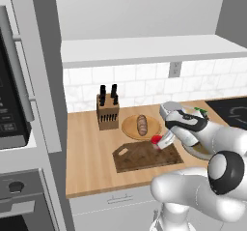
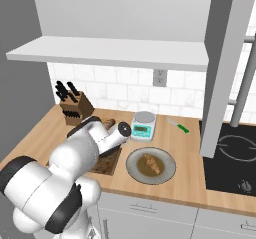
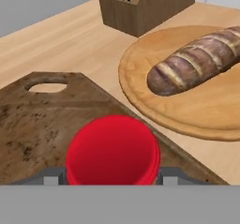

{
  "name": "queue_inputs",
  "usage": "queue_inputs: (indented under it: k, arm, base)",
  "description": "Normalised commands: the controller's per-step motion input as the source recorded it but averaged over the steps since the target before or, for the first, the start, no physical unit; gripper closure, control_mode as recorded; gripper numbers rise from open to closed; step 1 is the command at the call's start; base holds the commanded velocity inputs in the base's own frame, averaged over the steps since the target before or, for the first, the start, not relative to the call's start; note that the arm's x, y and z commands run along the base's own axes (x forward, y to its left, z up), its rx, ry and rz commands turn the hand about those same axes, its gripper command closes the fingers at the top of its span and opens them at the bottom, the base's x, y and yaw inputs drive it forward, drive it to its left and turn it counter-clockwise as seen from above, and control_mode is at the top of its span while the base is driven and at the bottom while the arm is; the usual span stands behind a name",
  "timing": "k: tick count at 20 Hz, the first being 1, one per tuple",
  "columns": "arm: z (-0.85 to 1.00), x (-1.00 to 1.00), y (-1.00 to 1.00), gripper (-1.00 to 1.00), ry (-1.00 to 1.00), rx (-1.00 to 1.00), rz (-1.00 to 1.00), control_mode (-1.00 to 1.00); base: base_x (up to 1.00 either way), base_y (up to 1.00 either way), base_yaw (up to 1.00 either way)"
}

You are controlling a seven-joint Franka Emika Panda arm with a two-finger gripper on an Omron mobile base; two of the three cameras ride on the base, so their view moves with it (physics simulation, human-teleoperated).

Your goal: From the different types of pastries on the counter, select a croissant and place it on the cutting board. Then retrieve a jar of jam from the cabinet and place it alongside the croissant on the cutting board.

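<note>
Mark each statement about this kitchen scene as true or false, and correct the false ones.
1. The gripper holds the jar by its red lid, over the board. True.
2. The loaf lies on the board. False: it lies on the round plate beside the board.
3. The croissant is already on the board. False: it lies on the grey plate.
4. The knife block stands on the counter beyond the board. True.

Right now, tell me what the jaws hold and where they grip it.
The jar of jam, gripped at its sides just below the red lid, over the cutting board.
</note>
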Motion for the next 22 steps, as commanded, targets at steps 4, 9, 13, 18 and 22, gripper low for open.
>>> queue_inputs:
  k: [4,9,13,18,22]
  arm:
    - [-0.36,0.00,0.20,1.00,0.00,0.00,0.01,-1.00]
    - [-0.32,-0.03,0.38,1.00,0.01,0.00,0.05,-1.00]
    - [0.00,-0.93,0.05,1.00,0.10,0.00,0.02,-1.00]
    - [-0.01,-0.36,0.05,1.00,0.02,0.00,0.00,-1.00]
    - [0.00,0.04,0.31,1.00,-0.17,0.00,0.00,-1.00]
  base:
    - [0.00,0.00,0.00]
    - [0.00,0.00,0.00]
    - [0.00,0.00,0.00]
    - [0.00,0.00,0.00]
    - [0.00,0.00,0.00]
